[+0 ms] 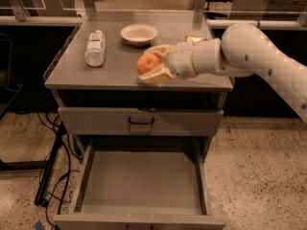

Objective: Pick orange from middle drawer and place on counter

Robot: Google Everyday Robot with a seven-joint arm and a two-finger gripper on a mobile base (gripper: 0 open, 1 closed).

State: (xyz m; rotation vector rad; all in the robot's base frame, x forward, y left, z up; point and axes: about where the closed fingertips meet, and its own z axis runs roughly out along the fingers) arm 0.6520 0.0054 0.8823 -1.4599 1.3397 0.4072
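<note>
Camera view looks down on a grey cabinet. The gripper (152, 64) sits at the centre of the frame, over the front part of the counter (115, 73), with its two cream fingers (154, 76) clamped on the orange (147, 63), one above the fruit and one below. The lower finger seems to be just above the counter, though I cannot tell whether the orange itself touches the surface. The white arm (249, 51) reaches in from the right edge of the frame.

Toward the upper left, a bottle (96, 47) lies on its side on the counter. A bowl (139, 33) stands at the counter's back, just up and left of the gripper. A snack bag (192, 39) shows only as a sliver behind the wrist.

Below the counter is a shut drawer front (105, 121) with a black handle (141, 123). Under that, at the bottom of the frame, the middle drawer (141, 183) stands pulled out, its flat floor showing.
</note>
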